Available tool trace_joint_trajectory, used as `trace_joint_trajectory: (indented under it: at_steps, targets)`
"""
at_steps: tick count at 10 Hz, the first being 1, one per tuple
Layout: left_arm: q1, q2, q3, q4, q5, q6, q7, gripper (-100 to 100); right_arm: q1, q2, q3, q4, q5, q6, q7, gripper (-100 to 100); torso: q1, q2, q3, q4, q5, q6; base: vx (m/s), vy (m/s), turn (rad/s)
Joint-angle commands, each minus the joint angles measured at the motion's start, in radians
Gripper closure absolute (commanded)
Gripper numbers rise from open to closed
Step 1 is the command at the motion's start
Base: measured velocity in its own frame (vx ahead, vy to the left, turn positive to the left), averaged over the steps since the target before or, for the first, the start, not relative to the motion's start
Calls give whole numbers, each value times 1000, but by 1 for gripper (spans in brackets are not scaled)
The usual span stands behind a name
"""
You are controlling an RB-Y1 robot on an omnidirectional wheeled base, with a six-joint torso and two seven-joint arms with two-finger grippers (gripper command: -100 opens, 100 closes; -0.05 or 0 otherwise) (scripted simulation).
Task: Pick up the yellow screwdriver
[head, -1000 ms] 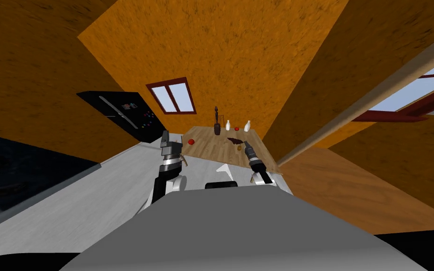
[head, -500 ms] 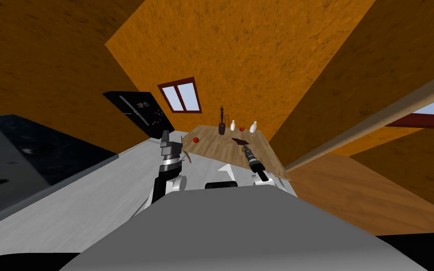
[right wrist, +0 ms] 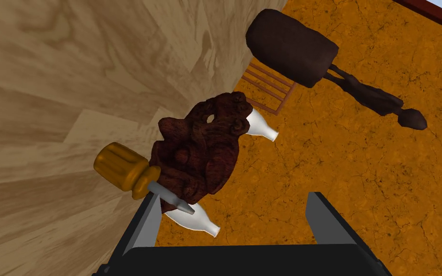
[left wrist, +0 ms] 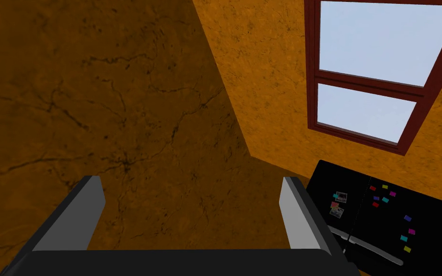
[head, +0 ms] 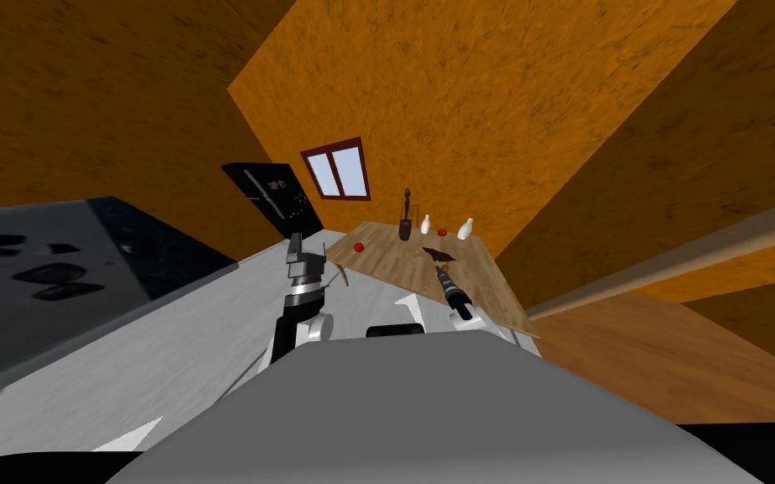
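The yellow screwdriver [right wrist: 119, 170] lies on the wooden table [right wrist: 47, 96], with its grey shaft pointing toward my right gripper [right wrist: 234, 215]. That gripper is open and holds nothing. The shaft's tip reaches just past one of its fingers [right wrist: 148, 220], while the handle lies outside that finger. A dark brown carved object [right wrist: 201, 148] rests right beside the screwdriver. In the head view the right gripper [head: 440, 273] hovers over the table's [head: 394, 265] near part. My left gripper [head: 295, 248] is raised left of the table, and its fingers [left wrist: 81, 211] stand wide open and empty.
Two white bottles [head: 425, 224] [head: 465, 228], a dark jar with a long stick [head: 405, 227] and two small red things [head: 359, 247] [head: 442, 232] stand on the table. A black fridge [head: 276, 202] is at the back left, and a dark counter [head: 66, 269] runs along the left.
I have turned left: the whole head view slid right and the dark counter came further into view on the left. The left arm keeps its pose, while the right arm has moved a little.
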State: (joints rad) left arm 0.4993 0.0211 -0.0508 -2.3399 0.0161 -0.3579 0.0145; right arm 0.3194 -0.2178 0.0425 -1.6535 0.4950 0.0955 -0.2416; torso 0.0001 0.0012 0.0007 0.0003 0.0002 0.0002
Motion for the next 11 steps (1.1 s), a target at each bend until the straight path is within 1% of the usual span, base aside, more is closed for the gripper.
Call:
trace_joint_trajectory:
  at_steps: [1, 2, 3, 4, 5, 6, 7, 8, 9, 10, 11]
  targets:
    - [0, 0, 0, 0, 0, 0, 0, 0, -8, -4, 7, 20, 31, 50, -12, -100, 0, 0, 0, 0, 0, 0, -10, 6, 109]
    - [0, 0, 0, 0, 0, 0, 0, 0, -8, -4, 7, 20, 31, 58, -12, -100, 0, 0, 0, 0, 0, 1, -3, 2, -24]
    - [0, 0, 0, 0, 0, 0, 0, 0, -30, -16, 11, 71, 78, 98, -36, -100, -1, 0, 0, 0, 0, 1, -9, 10, 196]
    - [0, 0, 0, 0, 0, 0, 0, 0, -30, -16, 11, 73, 83, 114, -36, -100, 0, 0, 0, 0, 0, 0, -10, 8, 155]
    - [0, 0, 0, 0, 0, 0, 0, 0, -52, -27, 16, 128, 127, 139, -61, -100, 0, 0, 0, 0, 0, 1, -13, 14, 246]
    - [0, 0, 0, 0, 0, 0, 0, 0, -52, -27, 16, 128, 135, 167, -61, -100, 0, 0, 0, 0, 0, 0, -12, 7, 132]
    - [0, 0, 0, 0, 0, 0, 0, 0, -52, -27, 16, 128, 135, 171, -61, -100, 0, 0, 0, 0, 0, 1, -8, 1, -12]
    - [0, 0, 0, 0, 0, 0, 0, 0, -75, -37, 20, 183, 184, 206, -87, -100, -1, 0, 0, 0, 0, 1, -16, 13, 218]
    - [0, 0, 0, 0, 0, 0, 0, 0, -75, -37, 20, 183, 188, 227, -87, -100, 0, 0, 0, 0, 0, 0, -13, 7, 146]
    - [0, 0, 0, 0, 0, 0, 0, 0, -98, -46, 24, 227, 237, 254, -113, -100, 0, 0, 0, 0, 0, 1, -19, 9, 291]
    - [0, 0, 0, 0, 0, 0, 0, 0, -98, -46, 24, 238, 242, 283, -113, -100, 0, 0, 0, 0, 0, 0, -14, 0, 106]
